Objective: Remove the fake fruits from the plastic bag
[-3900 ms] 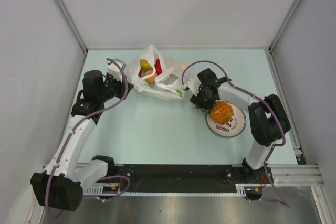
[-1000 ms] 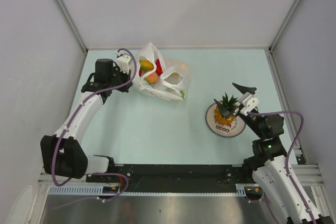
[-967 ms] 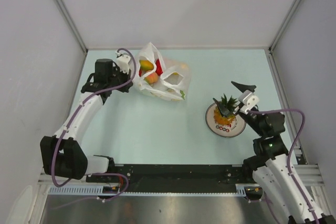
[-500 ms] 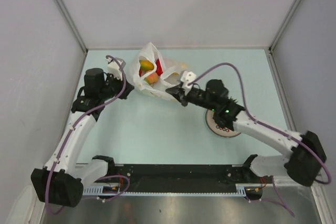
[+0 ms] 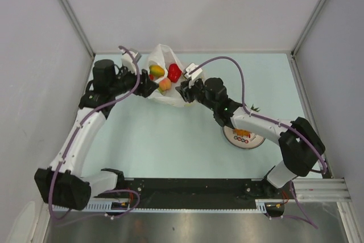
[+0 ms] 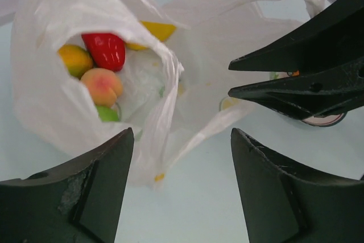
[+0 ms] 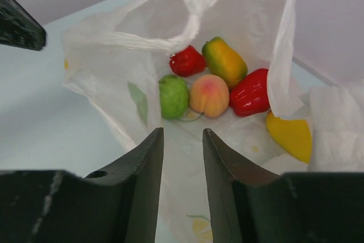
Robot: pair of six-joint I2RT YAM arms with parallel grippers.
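Right gripper [image 7: 182, 135], jaws narrowly parted and empty, poised at plastic bag [image 7: 102, 44] mouth; left gripper [image 6: 182, 135] spread wide, so unheld film may get pinched instead of peach [image 7: 209, 96].

A: The bag [image 7: 108, 78] just ahead of the right pincer [image 7: 181, 135]?
B: Thin crinkly plastic film, translucent white. The fruits [image 7: 209, 96] in it: smooth, glossy plastic.
A: And the left pincer [image 6: 182, 135], its fingers [image 6: 273, 197]?
B: Matt black plastic, one scuffed grey.
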